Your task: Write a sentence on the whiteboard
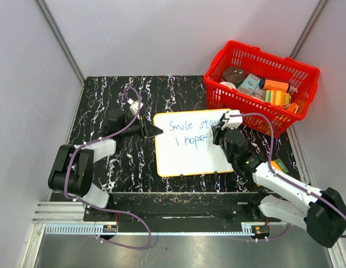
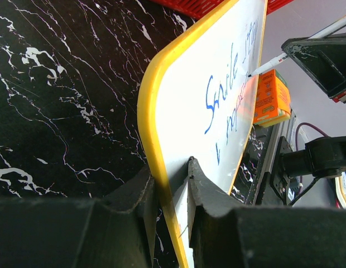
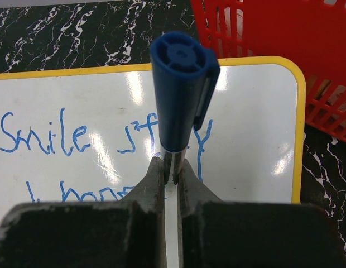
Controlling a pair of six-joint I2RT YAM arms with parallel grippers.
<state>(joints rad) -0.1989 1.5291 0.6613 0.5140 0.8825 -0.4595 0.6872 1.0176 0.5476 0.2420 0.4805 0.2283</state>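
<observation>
Pinching the whiteboard [image 1: 184,159] frame tight in my left claw [image 2: 172,167]; my right claw [image 3: 172,164] is clamping the blue marker [image 3: 181,84], its tip meeting the board beside the sentence [image 1: 187,125].

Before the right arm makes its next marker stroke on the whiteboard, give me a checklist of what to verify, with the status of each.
1. Board held: ok, the left tool is shut on the near edge of the whiteboard.
2. Pen held: ok, the right tool is shut on the marker.
3. Tip touching the board: cannot tell, it is very near the surface in the left wrist view.
4. The sentence finished: cannot tell, "Smile stay" reads clearly but the right arm hides the end of the second line.
5. Bare white space right of the writing: ok.
6. Clearance from the red basket: cannot tell, it stands right at the board's far right corner.
</observation>
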